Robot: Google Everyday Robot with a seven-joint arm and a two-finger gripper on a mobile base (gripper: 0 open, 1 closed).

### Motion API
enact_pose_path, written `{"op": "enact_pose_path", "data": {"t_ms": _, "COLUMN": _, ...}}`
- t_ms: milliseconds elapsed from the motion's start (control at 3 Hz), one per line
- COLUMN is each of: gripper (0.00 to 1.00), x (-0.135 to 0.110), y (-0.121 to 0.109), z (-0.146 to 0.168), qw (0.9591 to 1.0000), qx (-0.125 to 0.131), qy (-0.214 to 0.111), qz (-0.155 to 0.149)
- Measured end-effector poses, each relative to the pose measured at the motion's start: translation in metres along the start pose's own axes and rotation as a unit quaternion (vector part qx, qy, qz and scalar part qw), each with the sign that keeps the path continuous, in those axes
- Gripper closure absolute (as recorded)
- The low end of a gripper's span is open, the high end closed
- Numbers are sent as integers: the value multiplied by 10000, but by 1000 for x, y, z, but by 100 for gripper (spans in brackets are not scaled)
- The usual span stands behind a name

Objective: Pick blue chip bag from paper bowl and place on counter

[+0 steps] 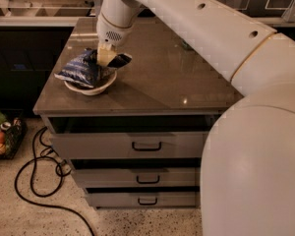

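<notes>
Tool (106, 58) of a white robot arm (187, 18) clamped on the crumpled blue chip bag (83, 69), which lies across the paper bowl (91, 88) near the desk's (177, 82) left edge.

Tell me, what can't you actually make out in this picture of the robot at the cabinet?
Camera view:
- Bowl's inside: covered by the bag.
- Bag's white print: too small to read.
- Counter's right rear corner: behind the arm.
- Drawers' right ends: behind the robot's body.
</notes>
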State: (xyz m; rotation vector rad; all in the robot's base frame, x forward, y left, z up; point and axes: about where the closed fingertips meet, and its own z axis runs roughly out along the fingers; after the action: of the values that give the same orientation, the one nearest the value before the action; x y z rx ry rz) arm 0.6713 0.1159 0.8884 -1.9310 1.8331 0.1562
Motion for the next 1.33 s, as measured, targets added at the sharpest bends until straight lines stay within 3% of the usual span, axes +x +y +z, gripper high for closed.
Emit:
{"op": "enact_pose_path", "data": {"t_ms": 333, "gripper": 100, "x": 0, "y": 1, "z": 2, "qw": 10000, "qx": -18, "qy": 4, "qz": -5}}
{"op": "enact_pose_path", "data": {"t_ms": 667, "gripper": 100, "x": 0, "y": 1, "z": 2, "qw": 10000, "qx": -18, "qy": 4, "qz": -5}}
{"op": "enact_pose_path", "data": {"t_ms": 1333, "gripper": 100, "x": 8, "y": -30, "z": -27, "qw": 9999, "qx": 112, "qy": -19, "qz": -126}}
